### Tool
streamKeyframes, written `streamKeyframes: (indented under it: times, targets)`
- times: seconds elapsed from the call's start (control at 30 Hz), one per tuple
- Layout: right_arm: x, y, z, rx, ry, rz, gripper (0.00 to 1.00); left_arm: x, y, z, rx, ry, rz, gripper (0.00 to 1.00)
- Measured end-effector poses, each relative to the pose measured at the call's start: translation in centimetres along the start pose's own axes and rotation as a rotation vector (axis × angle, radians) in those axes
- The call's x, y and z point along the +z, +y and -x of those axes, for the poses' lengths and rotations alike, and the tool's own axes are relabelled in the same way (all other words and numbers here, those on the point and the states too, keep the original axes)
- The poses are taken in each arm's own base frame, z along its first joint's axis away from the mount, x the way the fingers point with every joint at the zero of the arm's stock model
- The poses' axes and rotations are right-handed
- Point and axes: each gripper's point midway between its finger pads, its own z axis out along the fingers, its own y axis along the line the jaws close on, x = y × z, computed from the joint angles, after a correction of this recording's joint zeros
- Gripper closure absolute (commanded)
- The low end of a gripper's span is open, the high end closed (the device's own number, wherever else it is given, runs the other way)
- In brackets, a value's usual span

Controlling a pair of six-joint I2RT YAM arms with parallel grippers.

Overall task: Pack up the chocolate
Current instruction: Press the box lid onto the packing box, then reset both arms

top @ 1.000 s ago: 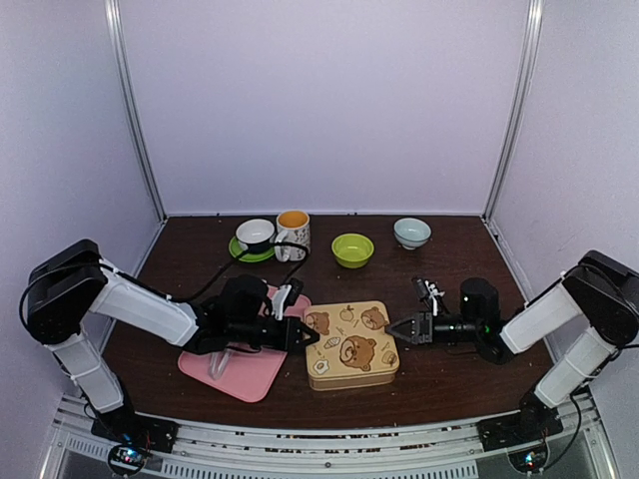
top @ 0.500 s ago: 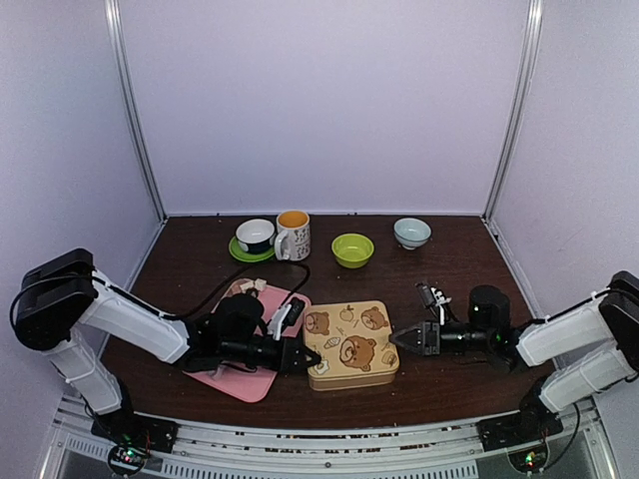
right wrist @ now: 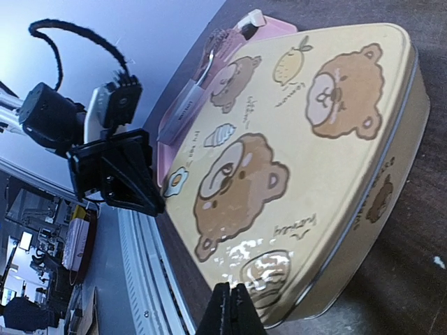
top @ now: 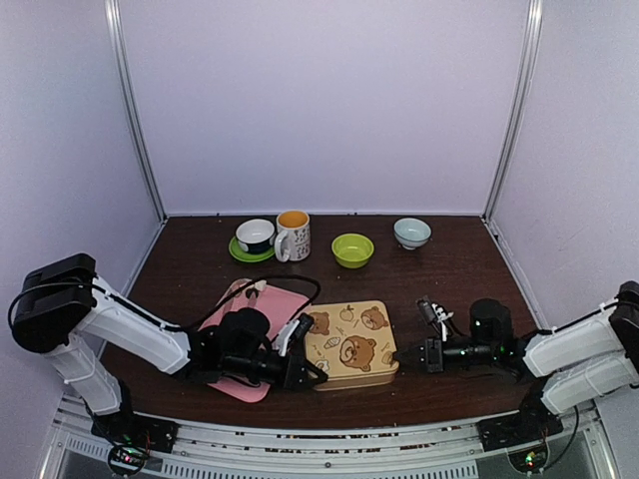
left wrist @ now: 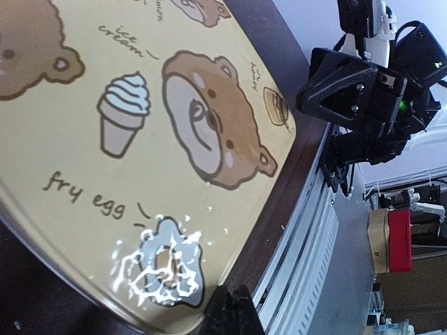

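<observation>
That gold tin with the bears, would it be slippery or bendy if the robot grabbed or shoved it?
The tin looks like rigid metal with crisp edges, so it probably won't flex. Its glossy lid throws glare, so a grip may slip on it. Being low and flat on the table, it should slide rather than tip.

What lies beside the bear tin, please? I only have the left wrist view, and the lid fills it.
Observer: A pink tray lies just left of the tin, partly under the left arm.
Operator: Is anything on that tray?
Observer: Metal tongs lie on it, as the right wrist view shows.
Operator: And what stands further back?
Observer: There is a row along the far edge: a cup on a green saucer, a mug, a green bowl and a pale bowl.
</observation>
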Motion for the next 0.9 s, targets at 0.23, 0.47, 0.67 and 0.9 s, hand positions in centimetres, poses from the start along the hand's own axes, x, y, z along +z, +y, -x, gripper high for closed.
streamKeyframes:
  times: [0.23, 0.47, 0.67, 0.9]
  targets:
    - [-0.2, 0.1, -2.0, -0.002, 0.049, -0.012, 1.0, -0.7, 0.0, -0.5, 0.006, -0.011, 0.002, 1.0]
    - [1.1, 0.2, -0.9, 0.007, 0.049, 0.003, 1.0, -3.0, -1.5, 1.3, 0.029, -0.085, 0.01, 1.0]
    - [-0.4, 0.9, 1.4, -0.066, 0.005, -0.095, 1.0, -5.6, -0.3, 3.0, 0.054, -0.112, 0.155, 1.0]
    - [-3.1, 1.9, 9.5, -0.205, -0.178, -0.273, 1.0, -13.2, 4.0, 7.9, 0.044, -0.268, 0.364, 0.95]
